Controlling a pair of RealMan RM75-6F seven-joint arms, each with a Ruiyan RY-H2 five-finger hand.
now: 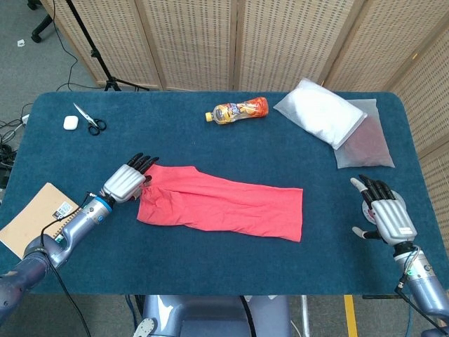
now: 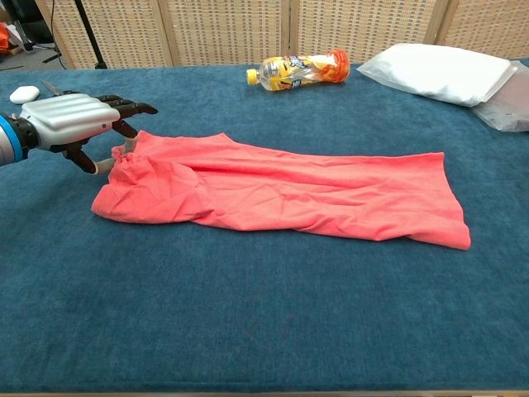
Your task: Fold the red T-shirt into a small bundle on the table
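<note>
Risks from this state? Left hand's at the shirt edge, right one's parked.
1. The left hand seems to pinch only a small bunch at the end of the shirt; it may slip out when lifted.
2. The right hand rests far from the shirt, so a one-handed pull would likely drag and wrinkle the cloth on the table rather than fold it.
3. The shirt lies already rumpled, so the bundle may come out uneven.

Right hand (image 1: 384,214) outside chest view. Left hand (image 2: 76,124) fingertips hidden against shirt (image 2: 281,192) edge; grasp unclear.
</note>
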